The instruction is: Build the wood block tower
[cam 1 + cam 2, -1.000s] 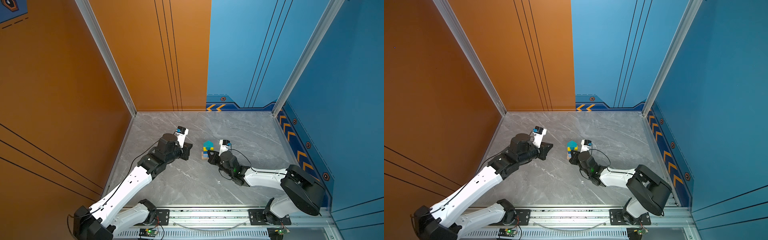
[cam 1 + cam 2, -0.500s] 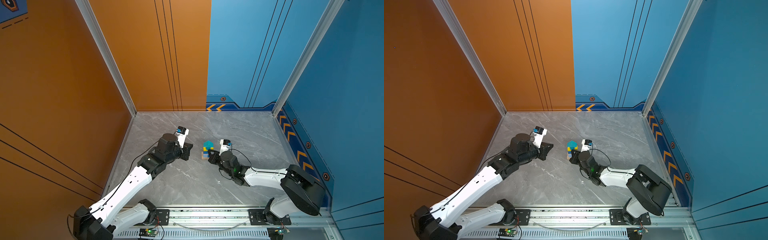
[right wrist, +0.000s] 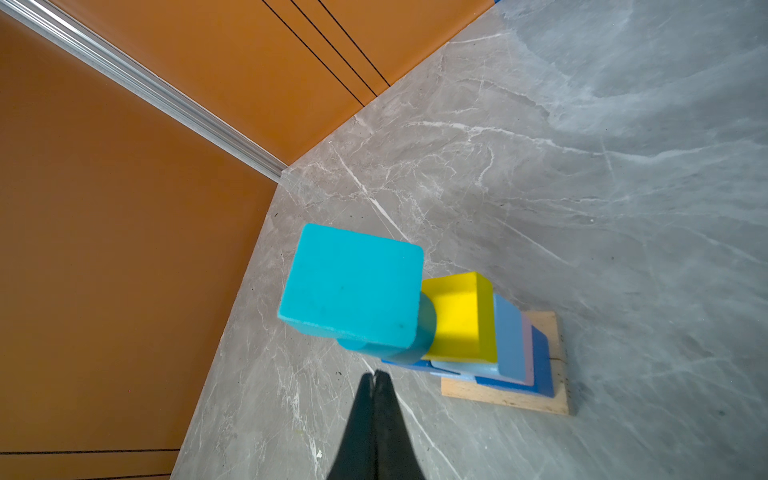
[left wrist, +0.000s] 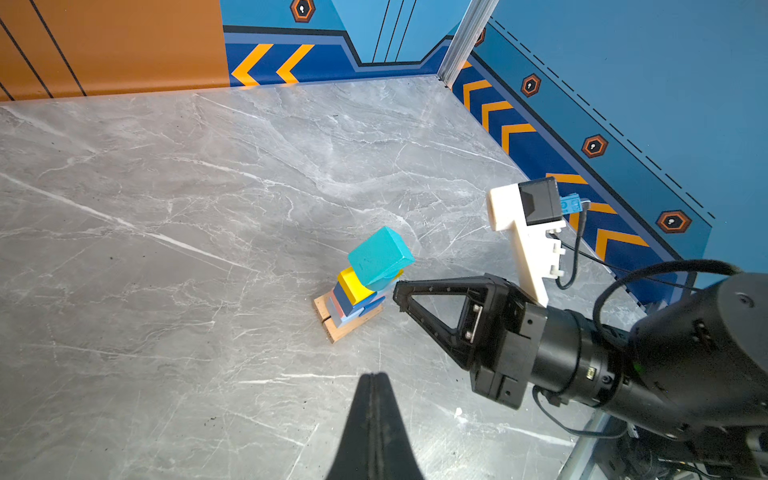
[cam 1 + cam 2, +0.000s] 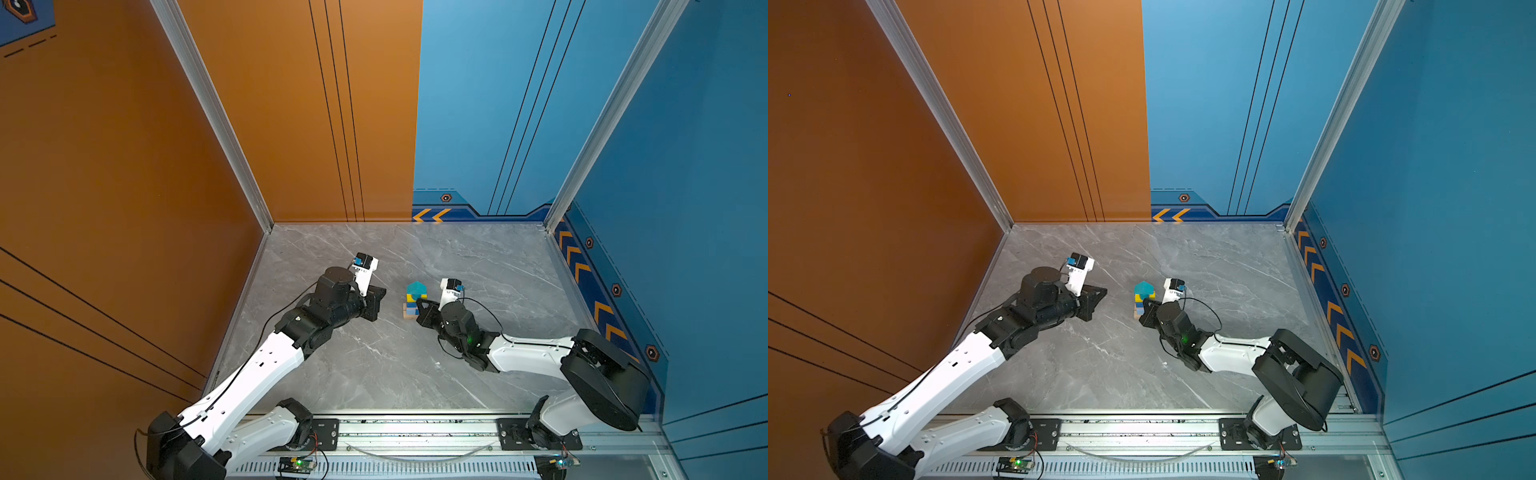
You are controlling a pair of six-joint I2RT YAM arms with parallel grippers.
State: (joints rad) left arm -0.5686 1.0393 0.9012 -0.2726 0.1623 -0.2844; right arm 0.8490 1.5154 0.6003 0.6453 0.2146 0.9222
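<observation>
The block tower point(image 4: 361, 286) stands near the middle of the bench point(image 4: 187, 216). The right hand point(image 4: 398, 287) is just beside it, the left hand point(image 4: 374, 378) farther off. Both are empty, with fingers pressed together.

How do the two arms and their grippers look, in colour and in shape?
The left arm and the right arm have white shells on the long links and black joints. The left gripper and the right gripper are black open triangular frames. A white bracket on each wrist carries a black camera. Thin black cables loop along them. A green light glows on the right arm.
</observation>
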